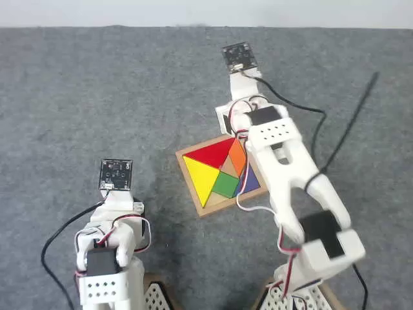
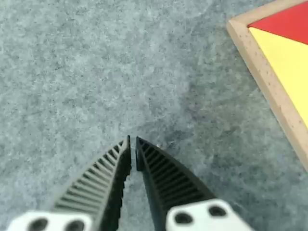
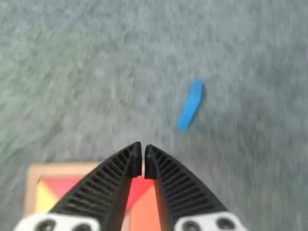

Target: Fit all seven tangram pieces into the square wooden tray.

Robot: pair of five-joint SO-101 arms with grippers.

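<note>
Grey felt-like mat (image 1: 97, 97) spread wide under everything, pale bare strip (image 1: 193, 11) running along its far edge

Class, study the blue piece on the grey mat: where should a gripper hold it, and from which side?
Probably at mid-length, across its narrow width, coming down from above: the blue piece looks long and thin, and lies free on the mat.

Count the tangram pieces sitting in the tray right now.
5: red at the far corner, yellow on the side nearer the left arm, green near the middle, orange beside red, purple partly under the right arm, which may hide more.
</note>
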